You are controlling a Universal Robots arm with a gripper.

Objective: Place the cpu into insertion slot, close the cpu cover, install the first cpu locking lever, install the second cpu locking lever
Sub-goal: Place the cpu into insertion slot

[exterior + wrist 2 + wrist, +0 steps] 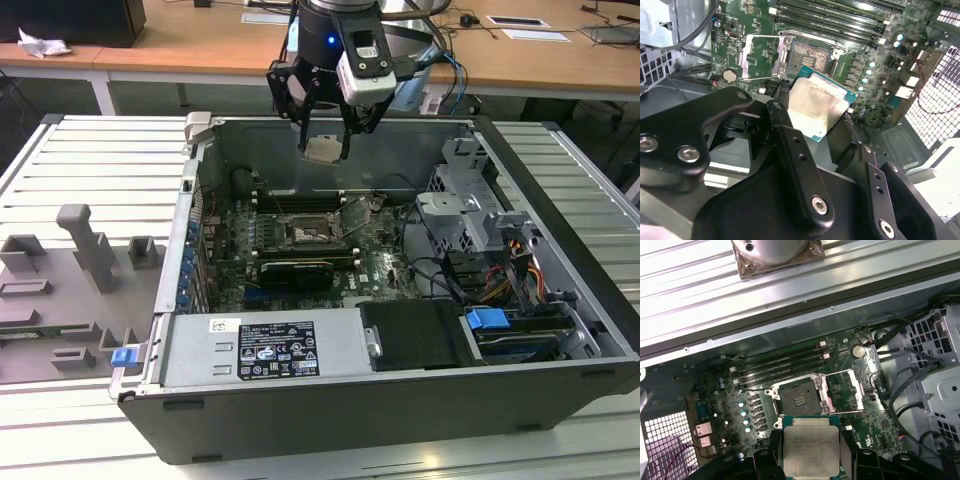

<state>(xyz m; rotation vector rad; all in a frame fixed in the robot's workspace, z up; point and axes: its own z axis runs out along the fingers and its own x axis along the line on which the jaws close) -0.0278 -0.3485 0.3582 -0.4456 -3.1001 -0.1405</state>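
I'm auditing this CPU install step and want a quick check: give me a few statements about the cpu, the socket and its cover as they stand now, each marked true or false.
1. The pincer grips the cpu above the open computer case. True.
2. The cpu sits in the insertion slot. False: the slot is empty and the cpu hangs in the pincer above it.
3. The cpu cover is swung open beside the slot. True.
4. The case's side panel is on and hides the motherboard. False: the case lies open with the board exposed.
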